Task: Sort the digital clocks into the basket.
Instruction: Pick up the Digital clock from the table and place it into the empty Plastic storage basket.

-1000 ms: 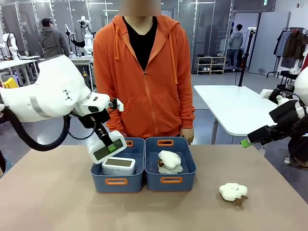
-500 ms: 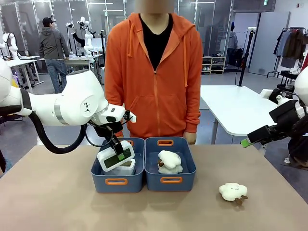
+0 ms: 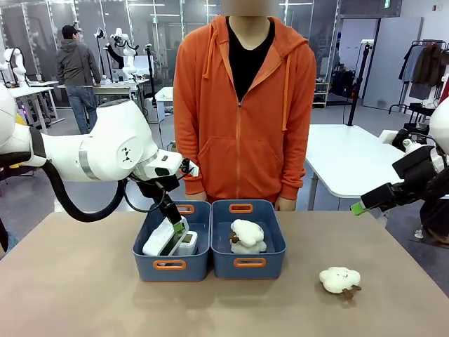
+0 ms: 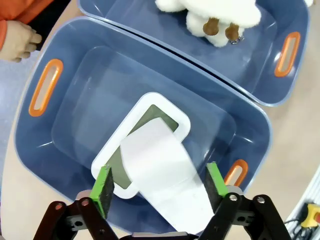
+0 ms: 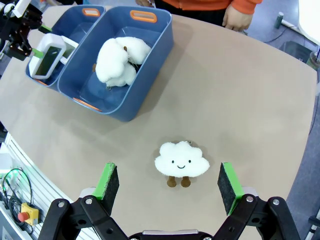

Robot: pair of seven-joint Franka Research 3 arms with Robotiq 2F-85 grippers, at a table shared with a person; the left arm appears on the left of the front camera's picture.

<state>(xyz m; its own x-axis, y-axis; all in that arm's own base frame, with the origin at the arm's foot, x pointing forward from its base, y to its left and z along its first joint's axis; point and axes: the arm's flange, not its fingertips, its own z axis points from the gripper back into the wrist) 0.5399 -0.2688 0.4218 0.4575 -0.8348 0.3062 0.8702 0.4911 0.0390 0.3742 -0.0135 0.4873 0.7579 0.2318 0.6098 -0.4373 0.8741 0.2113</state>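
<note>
Two white clocks in the left blue basket (image 3: 170, 265), one lying flat, the other tilted and leaning on it. Upper clock (image 4: 165, 172) seen from its plain white back, rounded at the corners, lying across the lower clock (image 4: 145, 120), with white frame and grey-green screen facing up. In the front view, upper clock tipped up on edge to the left and lower clock (image 3: 186, 243) lying flat to the right, near the orange handle slot.

Left gripper (image 4: 157, 181) down inside this basket, green pads (image 4: 103, 185) spread wide on either side of the upper clock, with gaps on both sides; grip released, nothing clamped. From the front, left gripper (image 3: 175, 226) just above the clocks.

Right basket (image 3: 249, 263) touching the left one, with a cream cloud toy (image 3: 247, 236) inside. Second cloud toy (image 5: 181, 160) with a smiling face on the table (image 3: 84, 295), to the right, well apart from the baskets.

Right gripper (image 5: 168, 184) spread open and empty, high over this toy. Person in an orange hoodie (image 3: 244, 112) at the far side.
</note>
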